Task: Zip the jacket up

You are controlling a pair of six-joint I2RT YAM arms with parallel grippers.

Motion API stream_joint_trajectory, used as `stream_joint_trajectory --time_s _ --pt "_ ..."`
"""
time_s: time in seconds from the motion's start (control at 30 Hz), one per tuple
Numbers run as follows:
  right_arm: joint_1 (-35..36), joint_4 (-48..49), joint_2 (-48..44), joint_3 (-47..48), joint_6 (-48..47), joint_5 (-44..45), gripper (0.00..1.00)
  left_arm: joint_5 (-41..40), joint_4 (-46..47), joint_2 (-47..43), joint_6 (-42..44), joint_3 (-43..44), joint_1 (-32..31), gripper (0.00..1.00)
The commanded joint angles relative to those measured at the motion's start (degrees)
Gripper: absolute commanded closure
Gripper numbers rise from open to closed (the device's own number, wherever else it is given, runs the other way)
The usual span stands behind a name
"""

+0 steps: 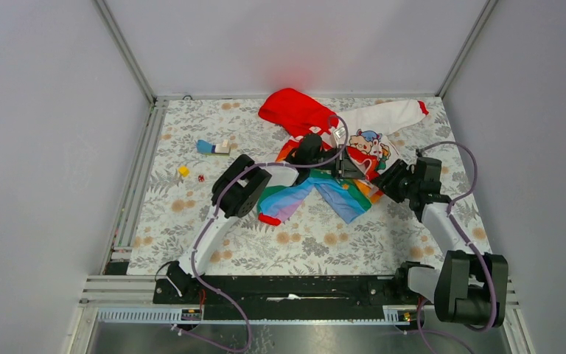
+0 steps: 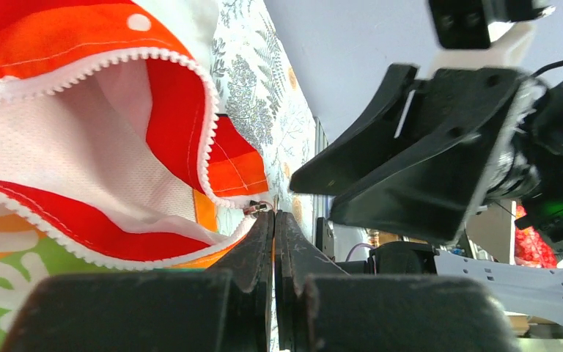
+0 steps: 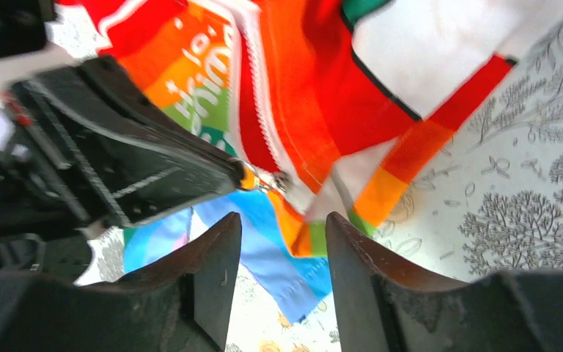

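While the rainbow-striped jacket (image 1: pixel 343 199) lay rumpled and unzipped on the tabletop (image 1: pixel 302 243), I saw the left jaws pinching its zipper pull (image 3: pixel 253 180), the right jaws parted just beside.

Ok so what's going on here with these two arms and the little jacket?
Two robot arms are working on zipping up a child's rainbow-striped jacket that lies on the flower-patterned table. The left gripper is shut at the bottom end of the zipper, apparently pinching the zipper pull. The right gripper hovers right beside it, open and holding nothing. The zipper teeth gape apart above that point, so the jacket is not yet zipped.
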Motion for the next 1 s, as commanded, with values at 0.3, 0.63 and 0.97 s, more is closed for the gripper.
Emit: stream_joint_trajectory --time_s 0.3,0.63,0.97 --pt "3.74 7.76 3.44 -4.35 7.29 2.86 0.53 -4.92 0.97 -7.90 5.15 -3.02 -2.20 1.00" --pt "4.86 4.56 3.20 -4.79 9.67 12.13 1.00 -17.32 -7.81 -10.83 10.64 -5.57 -3.24 1.00" --pt "4.85 -13.85 -5.97 -7.66 21.60 34.61 1.00 -40.70 -18.63 -12.45 18.80 -4.99 -3.92 1.00"
